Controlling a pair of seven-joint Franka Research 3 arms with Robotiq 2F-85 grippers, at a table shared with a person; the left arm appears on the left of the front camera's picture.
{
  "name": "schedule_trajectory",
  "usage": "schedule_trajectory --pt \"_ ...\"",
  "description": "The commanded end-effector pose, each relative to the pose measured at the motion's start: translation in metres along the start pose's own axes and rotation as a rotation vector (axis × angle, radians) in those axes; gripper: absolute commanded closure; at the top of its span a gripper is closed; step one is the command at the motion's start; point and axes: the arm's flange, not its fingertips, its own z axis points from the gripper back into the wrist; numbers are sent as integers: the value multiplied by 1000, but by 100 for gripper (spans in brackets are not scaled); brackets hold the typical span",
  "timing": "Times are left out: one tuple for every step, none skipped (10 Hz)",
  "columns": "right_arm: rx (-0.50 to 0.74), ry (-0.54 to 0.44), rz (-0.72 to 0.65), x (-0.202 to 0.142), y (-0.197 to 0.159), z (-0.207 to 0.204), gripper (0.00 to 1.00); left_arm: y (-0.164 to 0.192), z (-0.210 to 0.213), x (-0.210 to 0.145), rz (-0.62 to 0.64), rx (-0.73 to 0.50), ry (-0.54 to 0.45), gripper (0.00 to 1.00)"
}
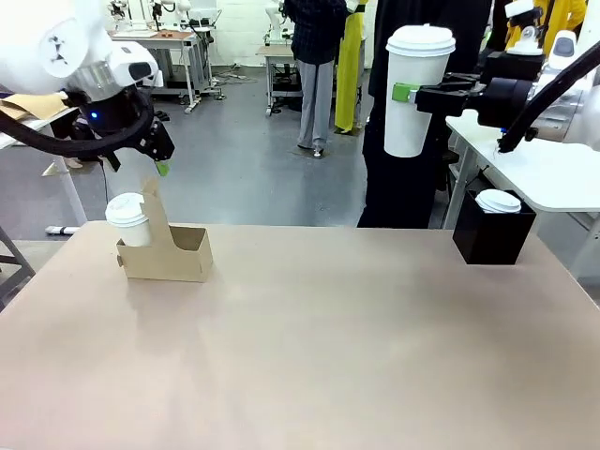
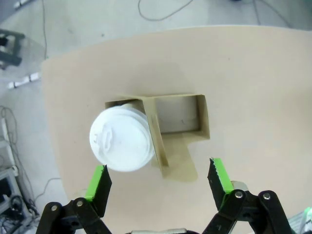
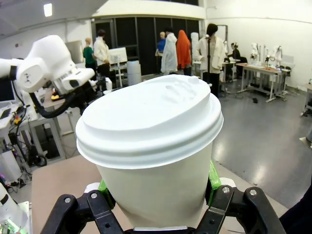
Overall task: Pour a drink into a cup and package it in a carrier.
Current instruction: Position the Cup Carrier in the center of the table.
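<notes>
Overhead, the right gripper (image 1: 409, 94) clenches the upright lidded cup (image 1: 412, 127) high at 2 o'clock in the front view, the vacant slot (image 2: 178, 114) of the carrier (image 1: 178, 255) lying well apart toward 8 o'clock from it, under the left gripper (image 1: 159, 161), its jaws splayed and empty.

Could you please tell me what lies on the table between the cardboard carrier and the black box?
Nothing. In the front view, the stretch of table between the carrier and the black box is bare.
</notes>
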Motion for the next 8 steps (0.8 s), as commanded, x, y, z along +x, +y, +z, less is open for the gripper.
schedule_trajectory --pt "3 -10 11 3 1 -2 20 -8 -11 13 46 76 29 0" --pt "3 -10 11 3 1 -2 20 -9 -24 16 53 70 51 0" --pt "3 -10 11 3 1 -2 20 -6 -34 19 89 104 57 0" --pt "3 -10 11 3 1 -2 20 -5 -42 21 92 90 70 0" --pt "3 -10 11 3 1 -2 20 -2 -49 24 85 64 72 0" --pt "3 -10 11 3 1 -2 20 -6 -47 20 65 88 66 58" --pt "3 -10 11 3 1 -2 20 -6 -47 19 61 75 48 59" --pt "3 -10 11 3 1 -2 20 -5 -48 20 62 68 44 100"
